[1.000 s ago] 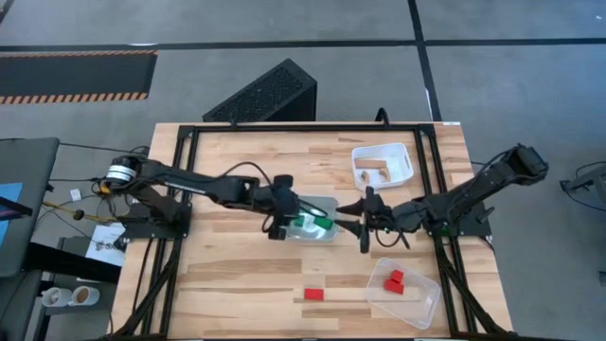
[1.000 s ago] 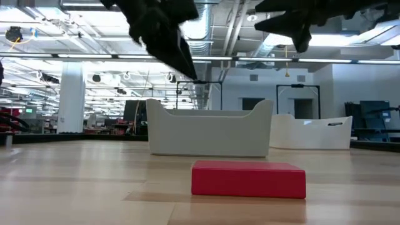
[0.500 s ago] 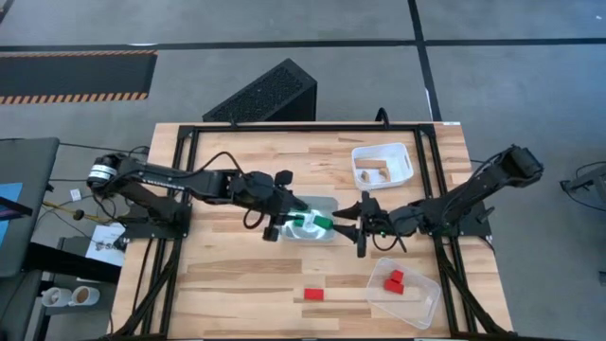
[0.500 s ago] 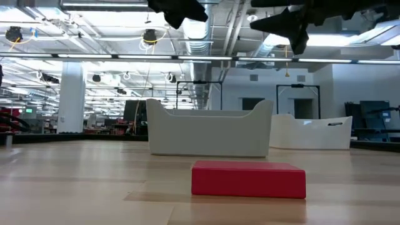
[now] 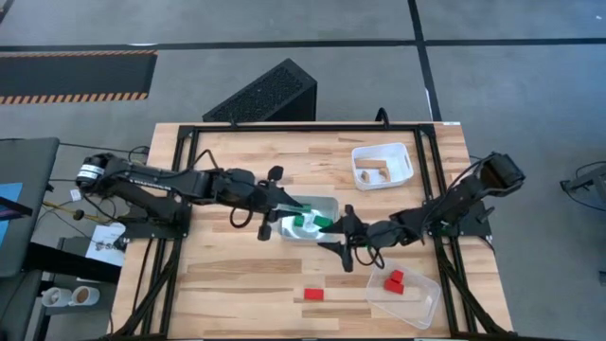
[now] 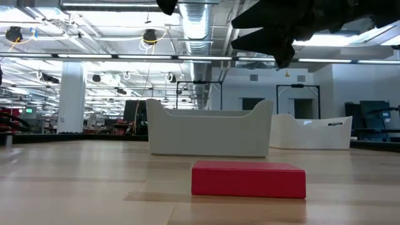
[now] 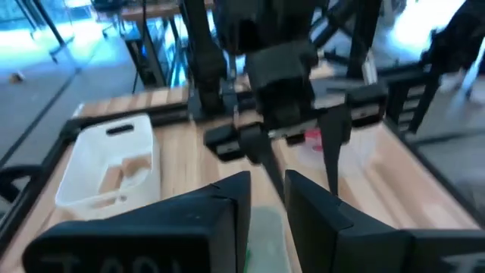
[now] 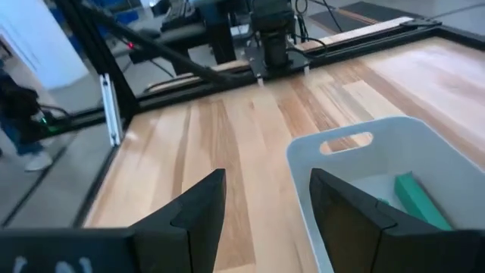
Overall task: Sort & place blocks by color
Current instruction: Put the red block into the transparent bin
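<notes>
- Left gripper (image 5: 277,202) has risen over the middle tray (image 5: 327,205); a second ago it hung lower, now it hangs higher over the tray's left part. Fingers are narrowing with nothing seen between them; cannot tell if fully closed.
- Green blocks (image 5: 309,222) lie inside the middle tray, so the green drop looks done.
- Right gripper (image 5: 339,242) has swung from the middle tray's right side toward the bench's front edge, and hovers near the tray's front right corner. Jaws spread, empty.
- Loose red block (image 5: 313,294) lies flat on bare wood near the front edge, well apart from all trays; the low view shows it resting alone.
- Clear tray (image 5: 421,309) at the front right corner holds red blocks (image 5: 394,280).
- White tray (image 5: 402,155) near the back right holds plain wood blocks (image 5: 369,172).
- Judgement: only the loose red block is left to sort; the right gripper seems headed for it, with the clear tray as its destination.
</notes>
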